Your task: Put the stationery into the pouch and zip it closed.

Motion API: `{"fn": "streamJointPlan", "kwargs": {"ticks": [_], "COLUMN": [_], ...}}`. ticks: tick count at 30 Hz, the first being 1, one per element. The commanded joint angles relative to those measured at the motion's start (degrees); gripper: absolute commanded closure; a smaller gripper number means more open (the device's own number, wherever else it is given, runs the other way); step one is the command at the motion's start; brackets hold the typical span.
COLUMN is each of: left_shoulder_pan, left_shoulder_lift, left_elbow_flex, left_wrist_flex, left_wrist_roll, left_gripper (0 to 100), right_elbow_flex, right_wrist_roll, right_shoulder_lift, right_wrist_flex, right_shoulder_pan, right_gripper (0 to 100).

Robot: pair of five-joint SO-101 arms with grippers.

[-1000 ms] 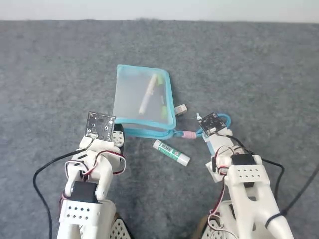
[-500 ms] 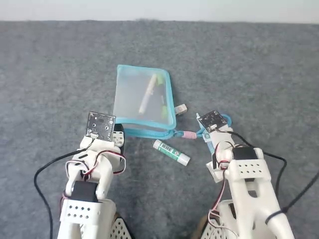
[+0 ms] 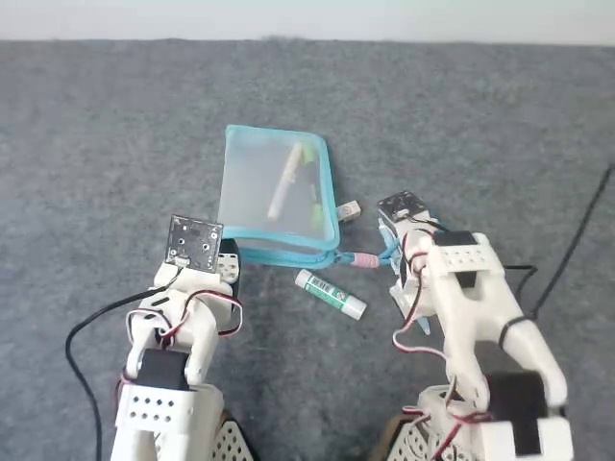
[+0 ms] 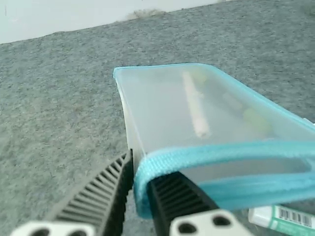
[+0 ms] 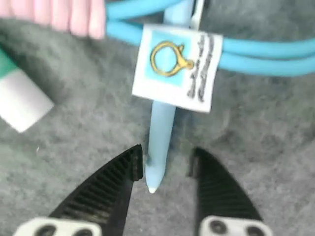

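Grey carpeted table (image 3: 115, 115), pale wall (image 3: 307, 17) behind; left tool (image 4: 140, 172) tight on pouch (image 4: 197, 113), right tool (image 5: 165, 160) spread astride blue pen (image 5: 160, 128).

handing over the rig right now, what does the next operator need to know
Left gripper: shut on the near corner of the pouch, at its teal zip edge.
Right gripper: open, jaws either side of the tip of a light blue pen lying on the grey mat, not gripping it. The tag on the pouch's blue cord lies over that pen.
Done: a cream pen and green items are inside the pouch.
Left: the light blue pen, the small white eraser-like block at the pouch's right side and the glue stick, which lies on the mat in front of the pouch, go in; then zip it closed.
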Motion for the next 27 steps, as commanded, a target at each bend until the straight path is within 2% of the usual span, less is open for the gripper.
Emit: {"fn": "streamJointPlan", "kwargs": {"ticks": [1,3,11,16,23,27], "left_shoulder_pan": [0.1,0.3,0.1,0.3,0.1,0.1], "left_shoulder_lift": [0.3,0.3,0.3,0.3,0.3,0.3], "left_elbow_flex": [-2.2,-2.2,-2.2,-2.2,-2.2,-2.2], "left_wrist_flex": [0.1,0.1,0.1,0.0,-0.2,-0.2], "left_wrist_roll": [0.4,0.4,0.4,0.4,0.4,0.4], "left_gripper": [99,99,99,99,99,99], "right_elbow_flex": [-3.0,-2.9,-2.9,-2.8,-2.9,-3.2], "right_wrist_roll": [-0.4,-0.4,-0.6,-0.4,-0.8,-0.3], "right_shoulder_lift": [0.1,0.1,0.0,-5.4,-24.5,-30.6], "right_wrist_flex": [-2.2,-2.3,-2.2,-0.8,5.8,8.3], "right_shoulder_pan": [-0.1,0.0,1.5,10.5,22.8,28.2], "right_gripper": [99.8,96.9,99.2,99.2,99.2,99.3]}}
